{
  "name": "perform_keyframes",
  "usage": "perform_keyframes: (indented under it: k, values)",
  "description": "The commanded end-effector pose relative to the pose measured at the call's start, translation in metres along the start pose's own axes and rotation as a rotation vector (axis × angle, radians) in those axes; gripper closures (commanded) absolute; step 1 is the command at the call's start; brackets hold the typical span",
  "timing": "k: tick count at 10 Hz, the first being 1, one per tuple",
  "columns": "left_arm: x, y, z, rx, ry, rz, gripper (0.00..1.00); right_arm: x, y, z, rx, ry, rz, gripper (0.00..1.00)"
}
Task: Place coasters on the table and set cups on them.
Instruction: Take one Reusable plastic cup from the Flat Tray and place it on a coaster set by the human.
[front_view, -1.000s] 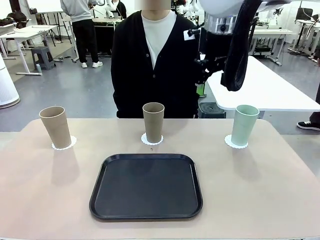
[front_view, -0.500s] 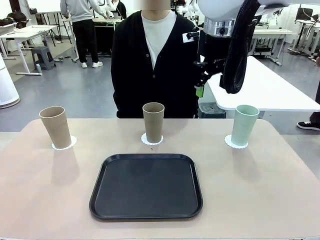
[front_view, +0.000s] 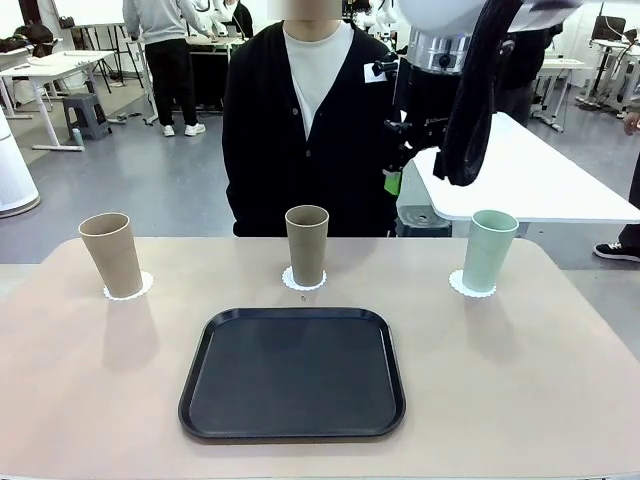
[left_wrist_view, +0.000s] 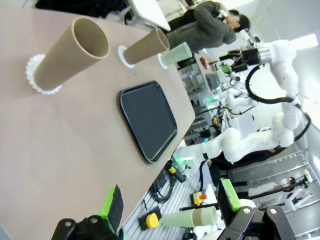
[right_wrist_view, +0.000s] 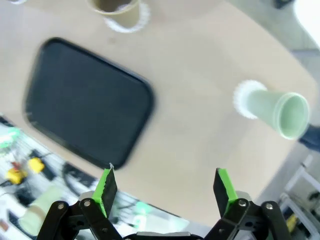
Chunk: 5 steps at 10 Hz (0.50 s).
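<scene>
three cups stand upright on the table, each on its own coaster: left beige cup on left coaster, middle beige cup on middle coaster, mint green cup on right coaster; black tray sits empty, nearer the robot, just in front of the middle cup; by the layout the task looks done; right gripper is high above the table with jaws wide and nothing between them; left gripper is high near the table's edge, jaws wide too, empty; handling judgement: cups look light, stiff, matte so not very slippery, tall and tapered so tippy if nudged near the rim; best hold is across the mid-body, square to the wall; coasters look thin, flat, light, likely to slide or lift with a cup; hard to pinch off the table, edge pick only
</scene>
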<state>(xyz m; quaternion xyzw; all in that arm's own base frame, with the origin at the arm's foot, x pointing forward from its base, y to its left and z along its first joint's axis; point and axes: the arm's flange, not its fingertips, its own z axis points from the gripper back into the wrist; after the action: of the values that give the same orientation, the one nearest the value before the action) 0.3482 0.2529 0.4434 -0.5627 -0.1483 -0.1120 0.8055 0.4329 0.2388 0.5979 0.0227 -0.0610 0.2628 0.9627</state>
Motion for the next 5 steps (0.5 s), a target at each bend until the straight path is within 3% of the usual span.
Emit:
perform_keyframes:
  k: [1, 3, 5]
  values:
    - [0.0, -0.002, 0.002, 0.0, -0.005, -0.006, 0.0, -0.089, -0.026, 0.005, 0.339, -0.165, -0.138, 0.0]
    - [0.0, -0.002, 0.002, 0.0, -0.005, -0.006, 0.0, -0.153, -0.104, -0.026, 0.655, -0.238, -0.328, 0.0]
    - [0.0, -0.002, 0.002, 0.0, -0.005, -0.006, 0.0, -0.196, -0.16, -0.068, 0.832, -0.322, -0.377, 0.0]
